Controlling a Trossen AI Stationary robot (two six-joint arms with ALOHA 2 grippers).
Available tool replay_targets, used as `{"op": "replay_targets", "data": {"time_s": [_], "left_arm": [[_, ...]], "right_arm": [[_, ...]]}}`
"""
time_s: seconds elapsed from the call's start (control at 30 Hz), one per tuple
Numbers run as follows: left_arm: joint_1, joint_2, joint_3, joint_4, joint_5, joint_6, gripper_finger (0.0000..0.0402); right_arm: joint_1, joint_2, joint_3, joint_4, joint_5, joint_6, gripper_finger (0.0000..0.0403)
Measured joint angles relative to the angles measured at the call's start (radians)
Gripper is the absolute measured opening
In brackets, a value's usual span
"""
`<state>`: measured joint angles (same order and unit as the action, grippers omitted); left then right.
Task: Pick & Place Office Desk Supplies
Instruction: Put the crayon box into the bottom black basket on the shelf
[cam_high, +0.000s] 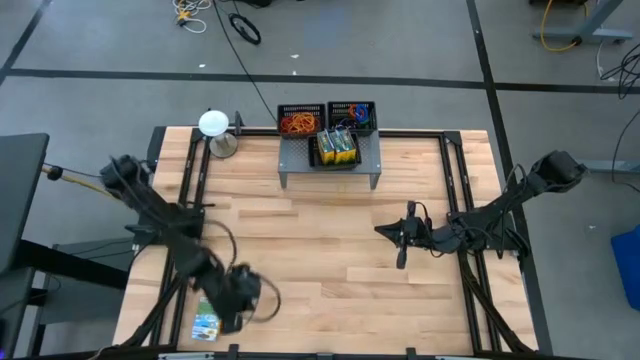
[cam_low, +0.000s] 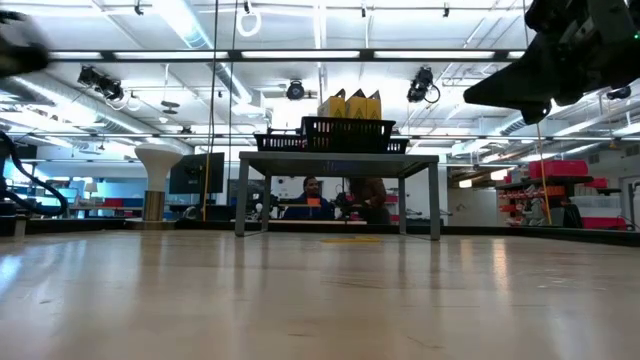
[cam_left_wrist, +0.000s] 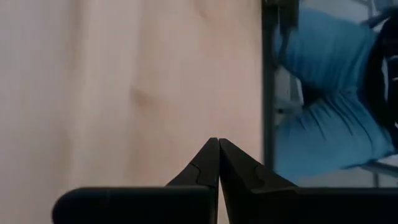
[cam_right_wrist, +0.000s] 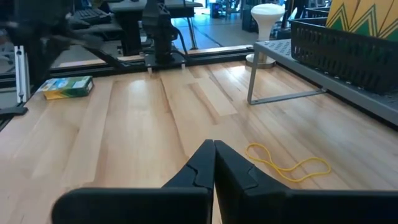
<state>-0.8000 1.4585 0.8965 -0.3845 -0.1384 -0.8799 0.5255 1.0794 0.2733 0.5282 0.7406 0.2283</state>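
My left gripper (cam_high: 232, 300) is shut and hovers over the table's near-left corner, touching nothing. Beside it a small green-white card box (cam_high: 205, 325) lies flat on the wood, also seen as the box (cam_right_wrist: 65, 87). My right gripper (cam_right_wrist: 213, 143) is shut and empty over the table's right middle, the gripper (cam_high: 385, 232) pointing left. A yellow rubber-band loop (cam_right_wrist: 289, 163) lies flat on the table just ahead of it. Black mesh trays (cam_high: 300, 122) (cam_high: 352, 118) hold rubber bands on the far shelf. A third tray (cam_high: 335, 150) holds yellow-green boxes (cam_low: 350, 103).
The grey perforated shelf (cam_high: 330, 170) stands on legs at the table's far middle. The white flared cup shape on a metal base is left of it. Black rails (cam_high: 195, 170) run along the table's sides. Bare wood lies between the arms. People show in the room behind (cam_low: 310, 195).
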Motion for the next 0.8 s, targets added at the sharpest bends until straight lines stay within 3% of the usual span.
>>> {"op": "replay_targets", "data": {"time_s": [0.23,0.6,0.8], "left_arm": [[-0.141,0.211,0.235,-0.246,0.092,-0.327,0.0053],[-0.267,0.596,0.708,-0.796,0.202,-0.492,0.0158],[-0.298,0.735,0.839,-0.914,0.230,-0.558,0.0223]], "right_arm": [[0.000,0.000,0.000,-0.020,0.000,-0.001,0.0008],[0.000,0.001,0.000,-0.055,-0.001,0.000,0.0009],[0.000,0.001,0.000,-0.055,-0.004,-0.001,0.0009]]}}
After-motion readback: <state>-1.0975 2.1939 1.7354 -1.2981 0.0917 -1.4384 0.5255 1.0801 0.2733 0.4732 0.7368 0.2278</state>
